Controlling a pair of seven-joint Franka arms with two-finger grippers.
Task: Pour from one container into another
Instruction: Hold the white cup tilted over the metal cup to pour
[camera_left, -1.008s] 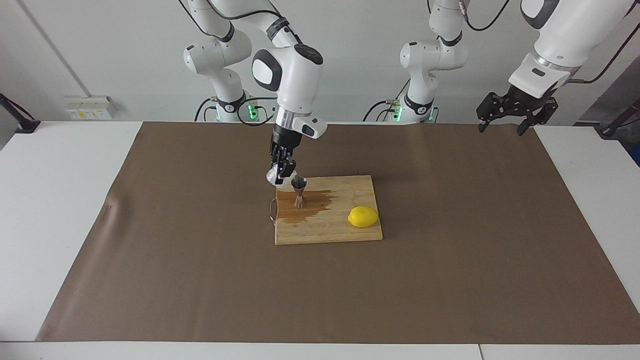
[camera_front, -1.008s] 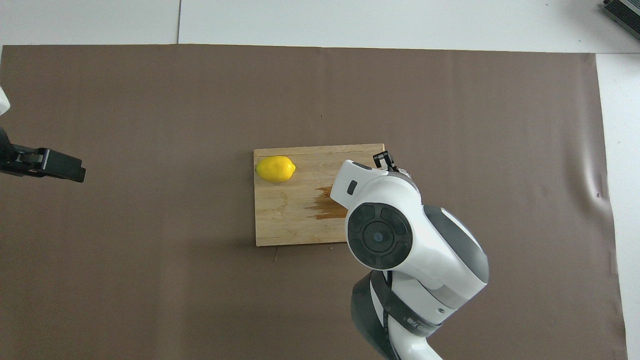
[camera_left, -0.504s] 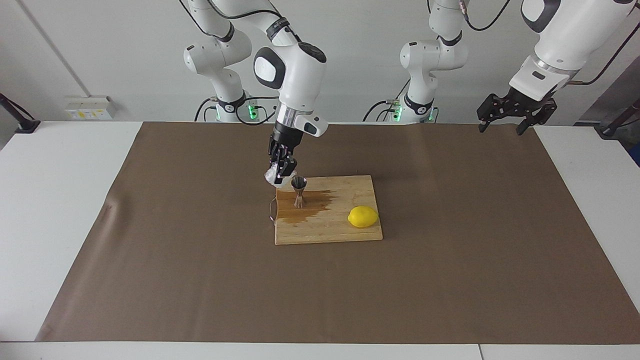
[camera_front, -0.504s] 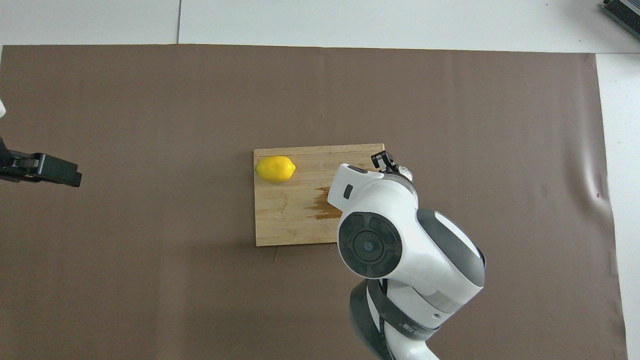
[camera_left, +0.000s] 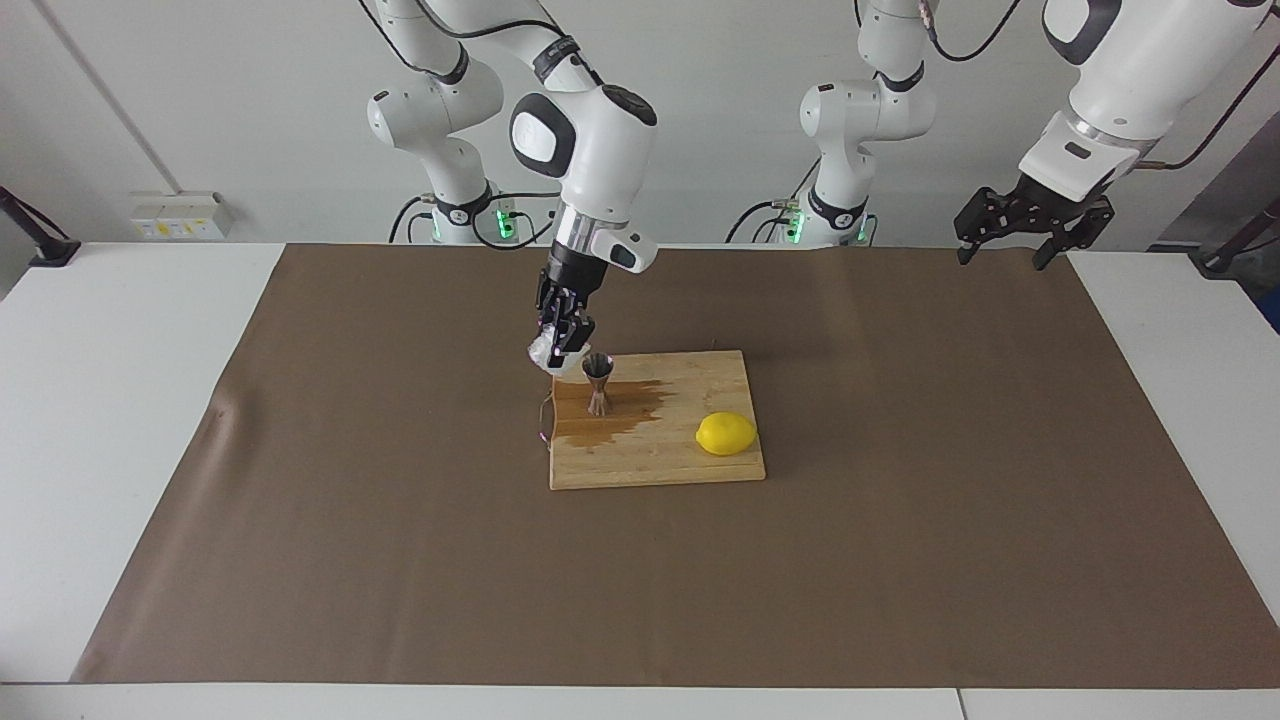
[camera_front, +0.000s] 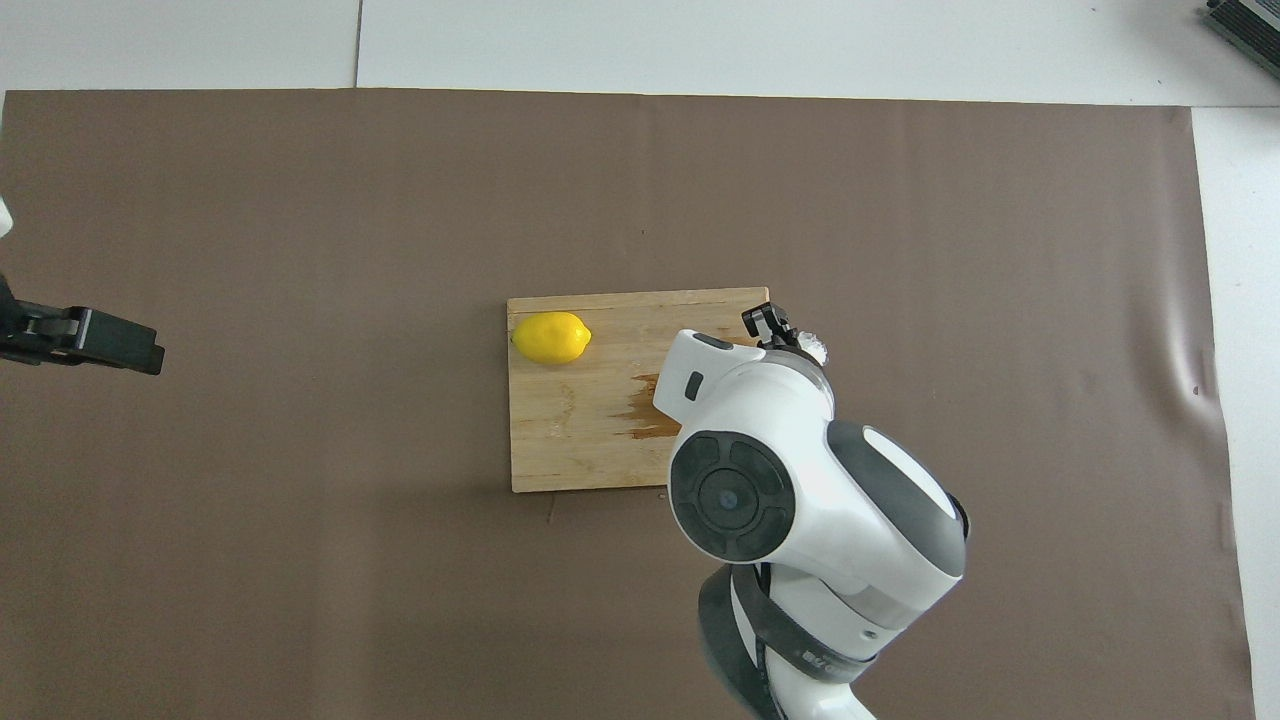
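Pouring underway: right gripper (camera_left: 562, 338) clamps the tilted glass (camera_left: 543, 352) over the jigger (camera_left: 598, 381) near the board's (camera_left: 690, 462) corner; next, level it. Left gripper (camera_left: 1032, 222) waits, open.

From where I sit, the facing view looks down from high across the counter (camera_left: 120, 420) toward both robot bases, wide enough to take in the whole brown mat (camera_left: 900, 520) and the wall. The overhead view hangs above the robots' own end and looks steeply down and forward, closer in, with one arm filling its lower part. The two are half a turn apart. Both share the mat's middle, with the cutting board (camera_left: 660, 465) (camera_front: 560, 440) and the lemon (camera_left: 726, 434) (camera_front: 551, 338).
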